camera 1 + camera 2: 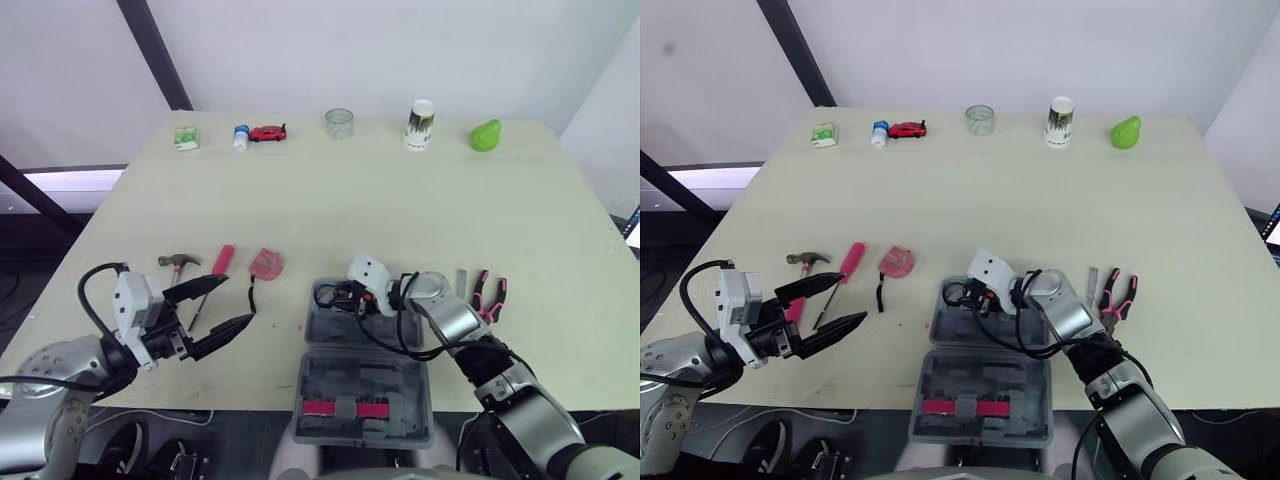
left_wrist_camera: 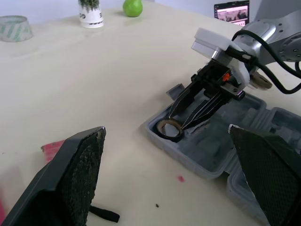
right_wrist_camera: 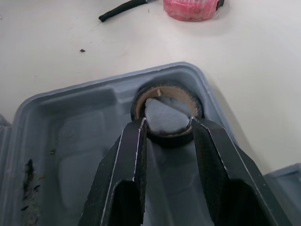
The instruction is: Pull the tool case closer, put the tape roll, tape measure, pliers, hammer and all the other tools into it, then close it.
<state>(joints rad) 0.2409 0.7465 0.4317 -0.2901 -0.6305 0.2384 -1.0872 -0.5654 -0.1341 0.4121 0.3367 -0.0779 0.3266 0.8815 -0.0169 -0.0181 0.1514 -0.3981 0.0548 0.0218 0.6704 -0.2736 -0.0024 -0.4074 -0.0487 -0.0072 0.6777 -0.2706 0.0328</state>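
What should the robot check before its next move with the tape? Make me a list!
1. Tape placed: ok, the black tape roll sits in a corner of the open grey plastic tool case.
2. Tape let go: ok, the right gripper has its jaws part open against it.
3. Other arm ready: ok, the left gripper hovers with jaws open near the steel-headed hammer.
4. Case pulled close: ok, it lies at the near edge of the beige table.
5. Other tools packed: not ok; the hammer, red-handled screwdriver, pink tape measure and pink-handled pliers lie outside.
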